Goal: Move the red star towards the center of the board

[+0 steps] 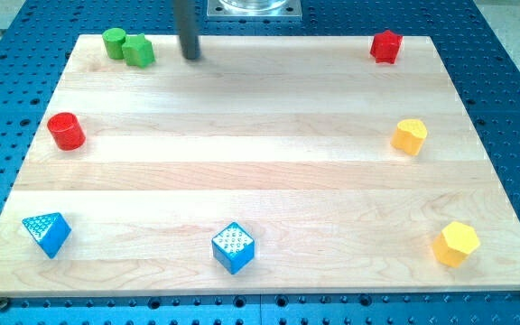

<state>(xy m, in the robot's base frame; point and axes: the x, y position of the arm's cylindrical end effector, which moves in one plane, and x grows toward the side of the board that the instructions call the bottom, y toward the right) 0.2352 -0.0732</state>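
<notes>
The red star (385, 46) sits near the board's top right corner. My tip (190, 56) rests on the board near its top edge, left of centre, far to the left of the red star. A green star (138, 51) lies just left of my tip, with a green cylinder (114, 41) touching its left side. A red cylinder (66, 131) stands near the left edge.
A yellow block (410, 136) lies at the right edge and a yellow hexagon (456, 244) at the bottom right. A blue triangle (47, 233) sits at the bottom left and a blue cube (233, 247) at the bottom centre. The wooden board (260, 171) lies on a blue perforated table.
</notes>
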